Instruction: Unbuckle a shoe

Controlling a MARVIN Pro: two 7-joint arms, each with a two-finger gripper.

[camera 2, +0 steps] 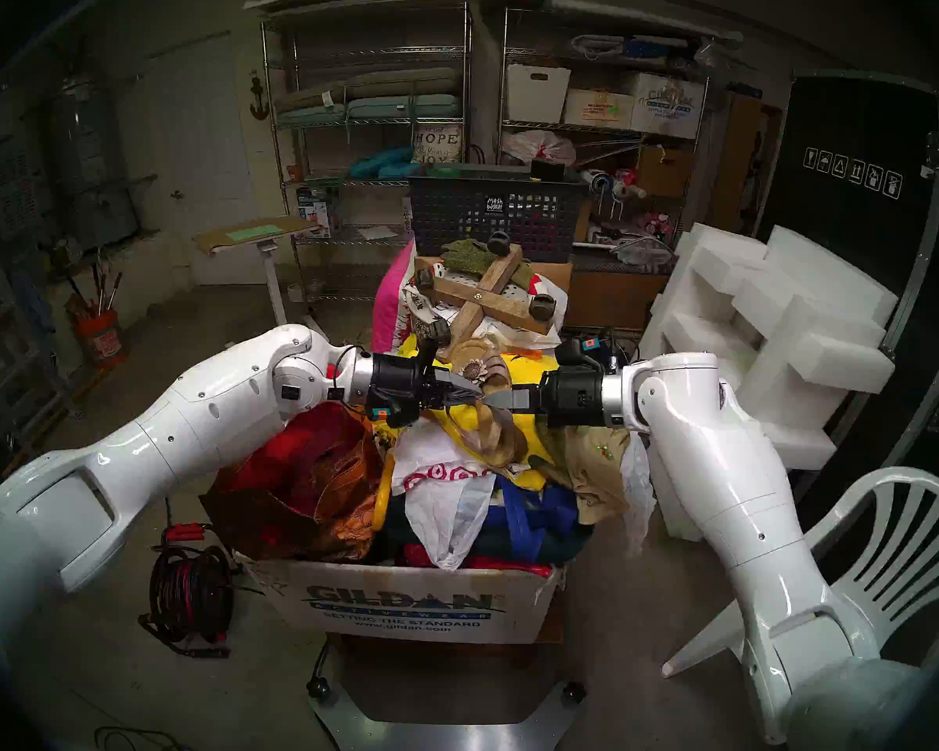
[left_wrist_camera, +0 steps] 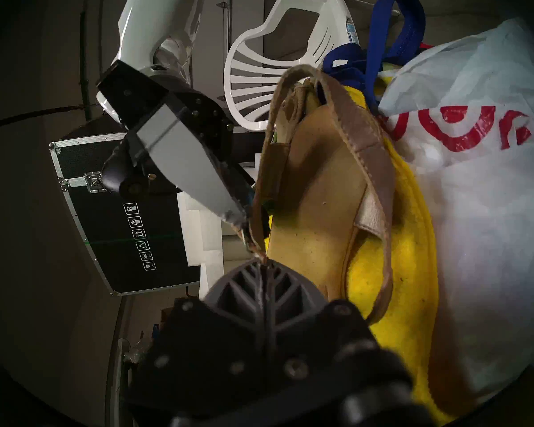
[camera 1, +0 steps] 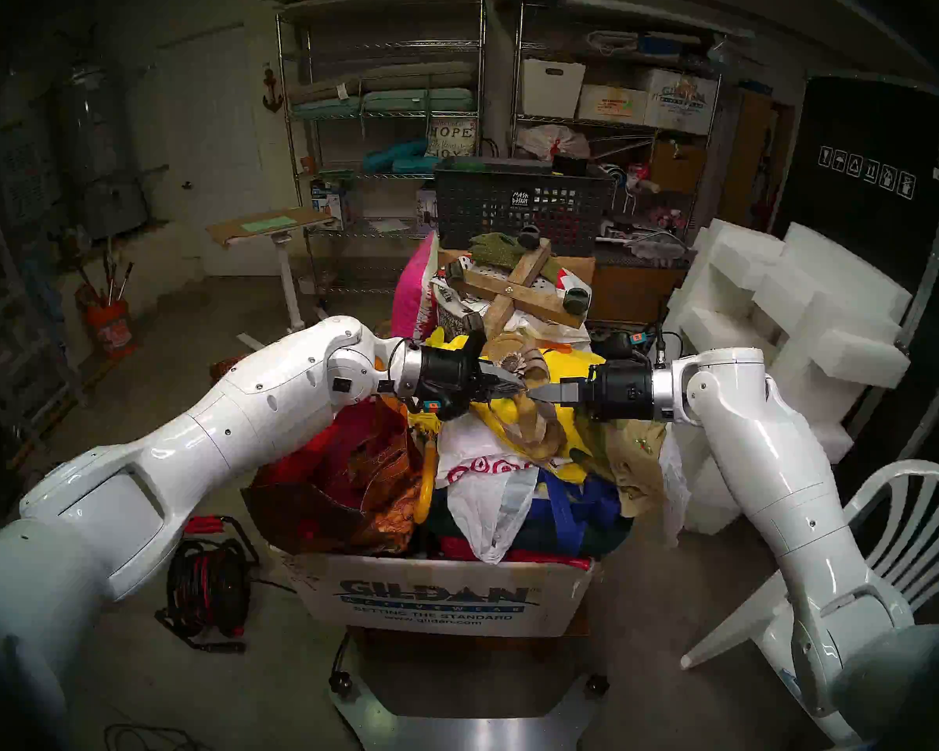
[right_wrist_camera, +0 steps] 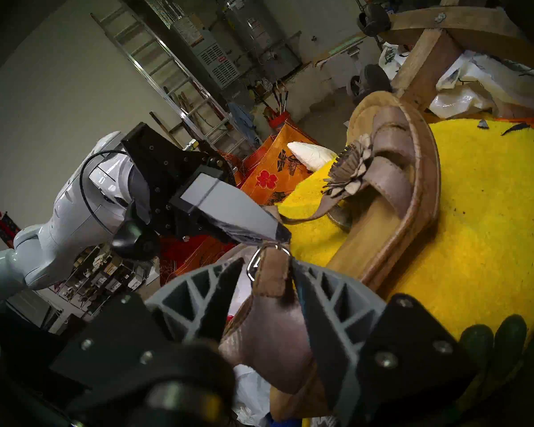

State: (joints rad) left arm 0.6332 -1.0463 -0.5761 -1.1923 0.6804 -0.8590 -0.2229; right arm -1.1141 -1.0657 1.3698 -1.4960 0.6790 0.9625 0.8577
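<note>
The sandal (camera 1: 532, 403) lies on a yellow towel (camera 1: 570, 365) on top of a heaped cardboard box (camera 1: 445, 598), its flower ornament (right_wrist_camera: 350, 167) at the far end from the box's printed front, heel end hanging toward that front. Both arms meet over the box, tips nearly touching at the ankle strap (right_wrist_camera: 270, 272).

Left gripper (left_wrist_camera: 261, 260): fingers pressed together, pinching the thin free end of the strap; the tip of the strap shows right at the closed fingertips in the left wrist view.

Right gripper (right_wrist_camera: 267, 274): fingers partly spread around the strap's buckle end, one finger (right_wrist_camera: 315, 290) against the strap's side. The metal buckle (right_wrist_camera: 256, 258) sits just past its fingertips; whether both fingers bear on the strap I cannot tell.

Beside the sandal on the box: a white plastic bag (camera 1: 478, 479) with red rings, nearer the printed front. A white plastic chair (camera 1: 912, 517) stands right of the box.
</note>
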